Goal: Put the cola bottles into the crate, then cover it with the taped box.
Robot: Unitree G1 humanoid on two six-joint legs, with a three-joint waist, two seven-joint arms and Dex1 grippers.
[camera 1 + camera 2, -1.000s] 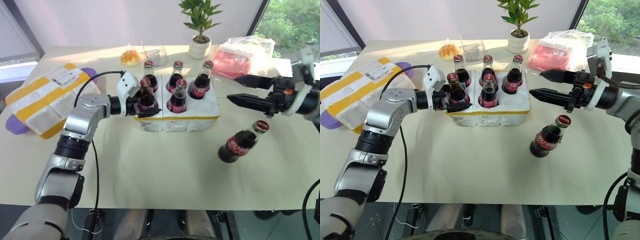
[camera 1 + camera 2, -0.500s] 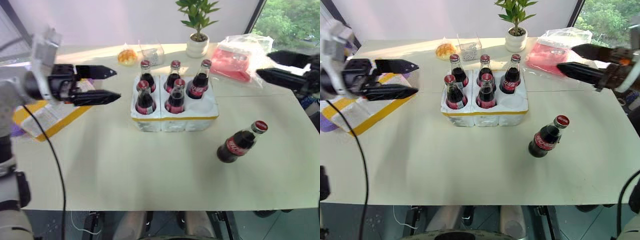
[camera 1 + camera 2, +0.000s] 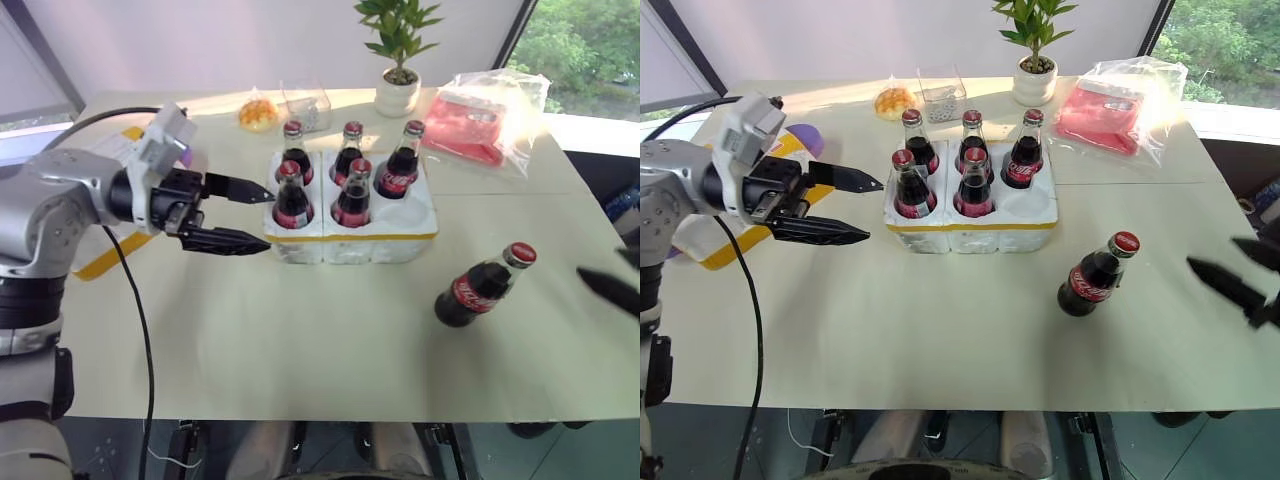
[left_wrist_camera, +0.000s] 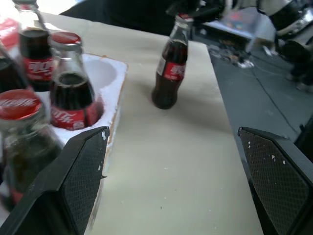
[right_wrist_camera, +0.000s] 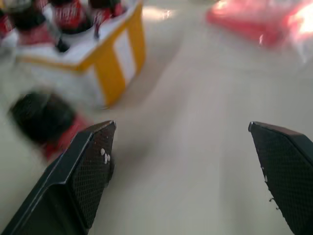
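Observation:
The white crate, with a thin yellow band, stands mid-table with several cola bottles upright in its holes. Its front right hole is empty. One more cola bottle stands loose on the table to the crate's right. My left gripper is open and empty just left of the crate, pointing at it. My right gripper is open and empty at the table's right edge, right of the loose bottle. The taped box lies at the far left, mostly hidden behind my left arm.
At the back stand a potted plant, a clear container and an orange bun. A red packet in a plastic bag lies back right. A purple object sits by the taped box.
My left gripper came off the front left bottle in the crate, swung out left, and now sits open beside the crate. My right gripper drew back right and down to the table's edge.

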